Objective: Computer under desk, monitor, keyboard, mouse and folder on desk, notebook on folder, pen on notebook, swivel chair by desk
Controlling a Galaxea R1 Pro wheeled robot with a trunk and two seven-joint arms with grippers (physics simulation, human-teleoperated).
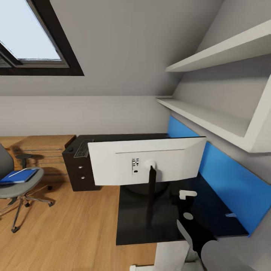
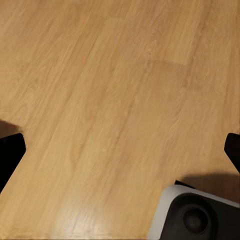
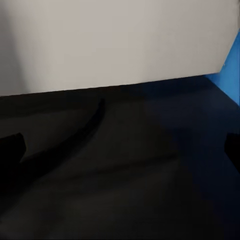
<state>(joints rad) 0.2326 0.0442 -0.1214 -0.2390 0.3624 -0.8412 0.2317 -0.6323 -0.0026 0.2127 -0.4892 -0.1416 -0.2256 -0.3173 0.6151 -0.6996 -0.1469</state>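
Monitor (image 1: 146,165) pale flat back, glossy black desk (image 1: 135,226)

A wood-plank floor (image 1: 75,226) ran across the left and near part of the room, pale and glossy. At the far left a low light-wood cabinet (image 1: 41,145) stood against the grey wall (image 1: 94,113). High at the far left, a dark-framed skylight (image 1: 34,41) was set into the sloped ceiling, showing bright pale sky. On the right, two white shelves (image 1: 210,116) ran along the wall, one above the other, joined by a white upright at the near end. Below the lower shelf a bright blue panel (image 1: 229,180) lined the right wall.
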